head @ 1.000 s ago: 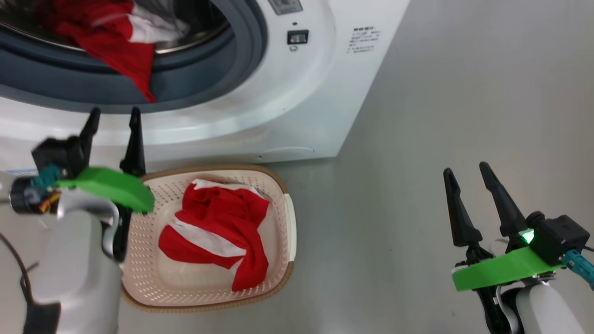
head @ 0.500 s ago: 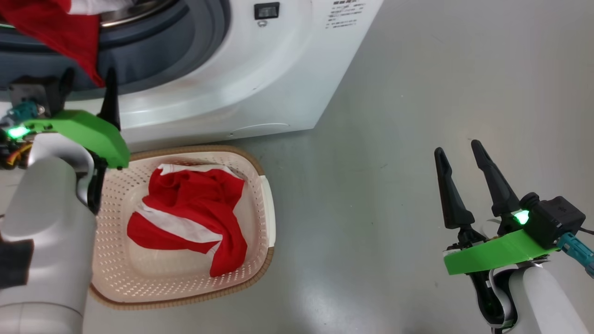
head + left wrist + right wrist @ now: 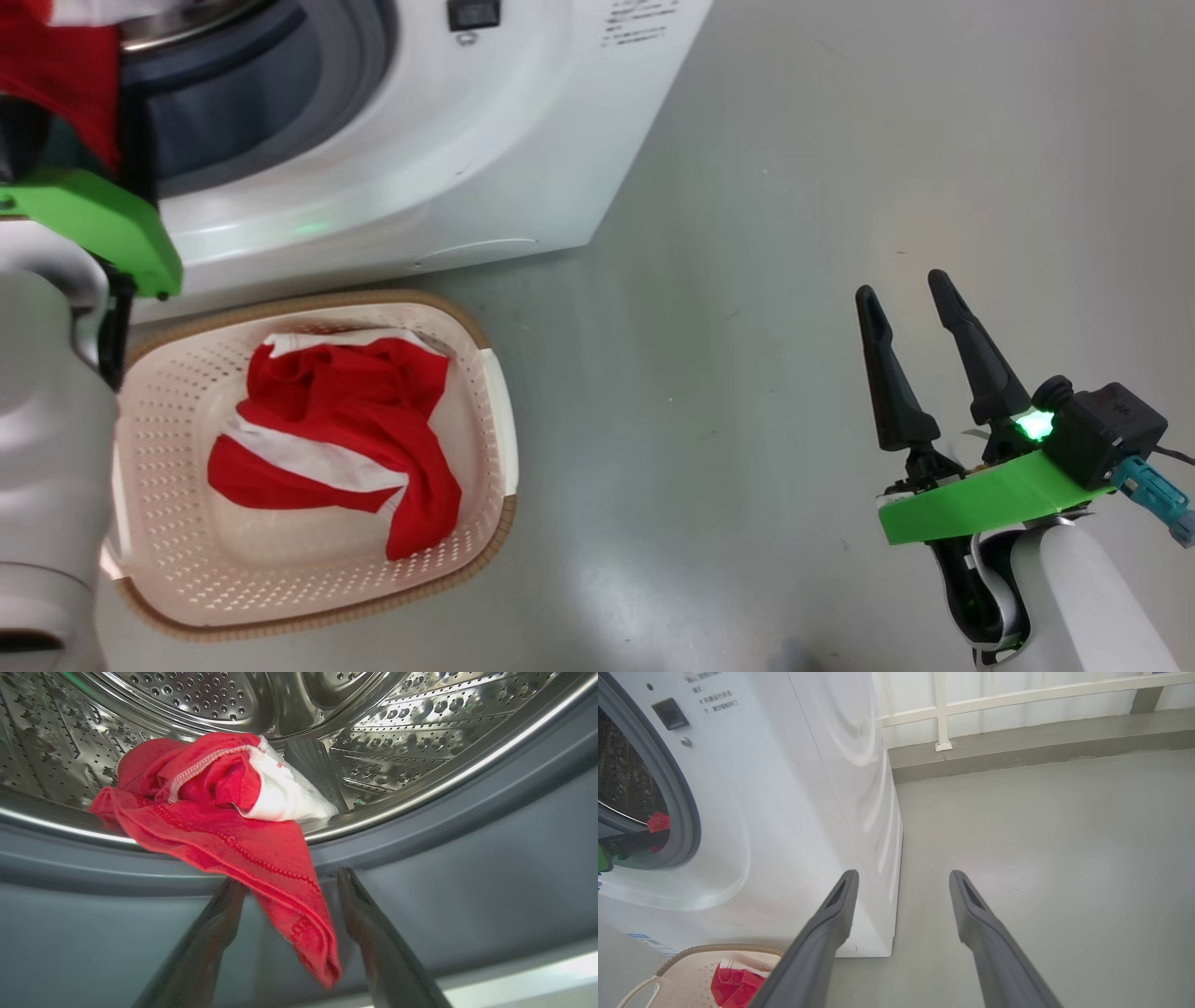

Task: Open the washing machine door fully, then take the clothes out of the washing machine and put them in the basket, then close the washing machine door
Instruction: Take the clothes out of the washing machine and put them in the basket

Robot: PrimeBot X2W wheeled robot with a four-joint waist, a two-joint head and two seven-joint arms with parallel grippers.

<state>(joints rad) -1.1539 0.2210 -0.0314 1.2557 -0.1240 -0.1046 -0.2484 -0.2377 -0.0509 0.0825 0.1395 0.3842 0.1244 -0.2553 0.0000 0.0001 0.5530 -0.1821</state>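
Note:
The white washing machine (image 3: 392, 159) stands at the upper left, its drum mouth uncovered; the washing machine door is out of view. A red and white garment of the clothes (image 3: 224, 812) lies over the steel drum's lip, and its red end hangs down the grey gasket. My left gripper (image 3: 287, 879) is open, one finger on each side of that hanging end, not closed on it. The cream basket (image 3: 495, 411) sits on the floor in front of the machine and holds another red and white garment (image 3: 327, 429). My right gripper (image 3: 910, 303) is open and empty over the floor at the right.
Bare grey floor (image 3: 794, 233) stretches to the right of the machine and basket. A white railing (image 3: 1017, 693) on a low kerb runs along the back. My left forearm (image 3: 47, 448) overlaps the basket's left edge in the head view.
The head camera has shifted, sliding the scene left. My left gripper has moved forward to the drum mouth, up to the hanging red garment. The right gripper has held still.

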